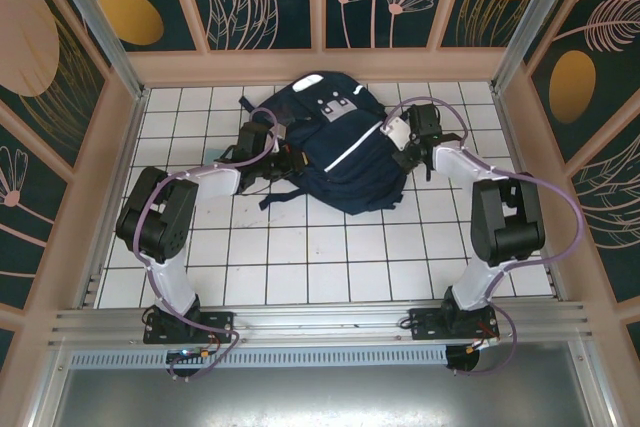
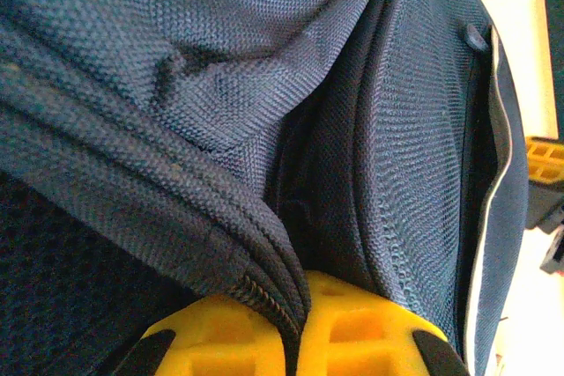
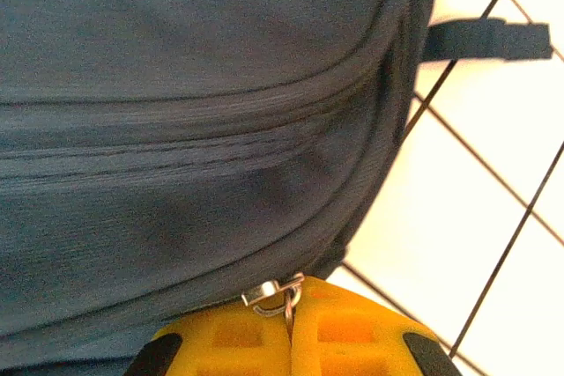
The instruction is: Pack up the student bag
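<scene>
Top external shows me the student bag [image 1: 340, 147] lying at 12 o'clock on the white tabletop [image 1: 300, 257]. My left fingers [image 2: 229, 341] pinch a zipper seam [image 2: 264, 292] at its 9 o'clock side. My right fingers [image 3: 352, 332] pinch the metal zipper pull [image 3: 269, 292] at 3 o'clock.

Arms reach forward, inward; left claw [image 2: 298, 321], right claw [image 3: 290, 328] clamped.

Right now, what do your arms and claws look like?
The left arm and right arm have white links, black joint housings and a lilac cable looping along each. The left claw and right claw have bright yellow fingers moulded with square recesses, black at the outer corners.
</scene>
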